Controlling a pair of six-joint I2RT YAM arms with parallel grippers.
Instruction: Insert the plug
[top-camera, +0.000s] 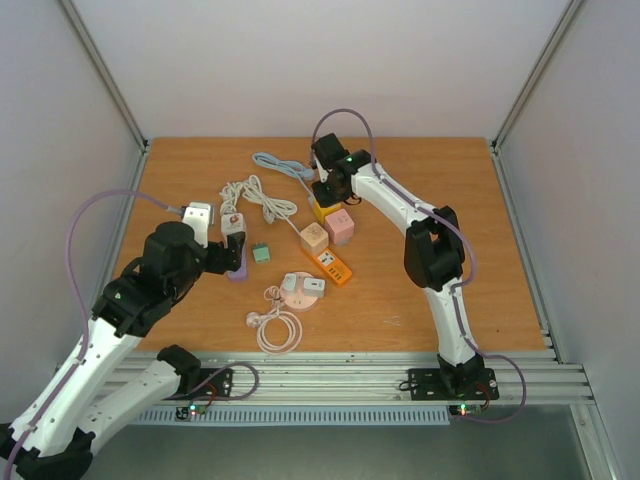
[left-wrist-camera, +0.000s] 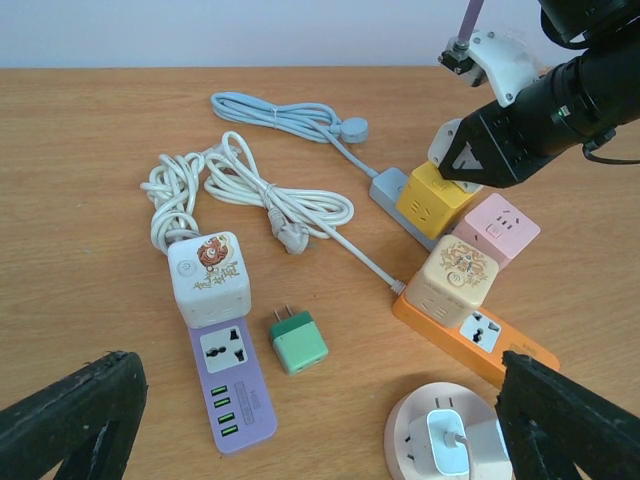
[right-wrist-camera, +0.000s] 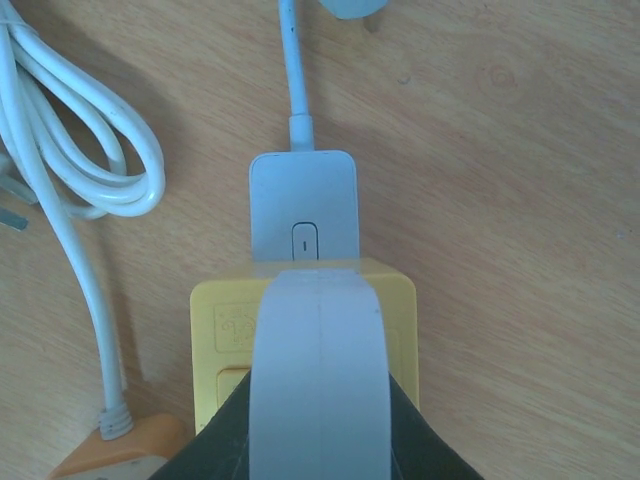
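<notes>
Two wide-apart fingers of the left gripper (left-wrist-camera: 320, 425) hang over a purple strip (left-wrist-camera: 232, 385) and a small green plug (left-wrist-camera: 298, 342), whose prongs point away from it. Rightward, the right gripper (right-wrist-camera: 318, 375) has its fingers closed on a white plug directly over the yellow cube plug (right-wrist-camera: 225, 330). The cube sits on the near end of a grey strip (right-wrist-camera: 303, 205), whose long axis runs straight ahead of the fingers, with its cable (right-wrist-camera: 291, 60) leaving the far end.

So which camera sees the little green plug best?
The left wrist view. There the green plug lies close and clear, prongs showing, beside the purple strip. The top view shows it only as a tiny green square next to that strip. The right wrist view doesn't show it at all.
</notes>
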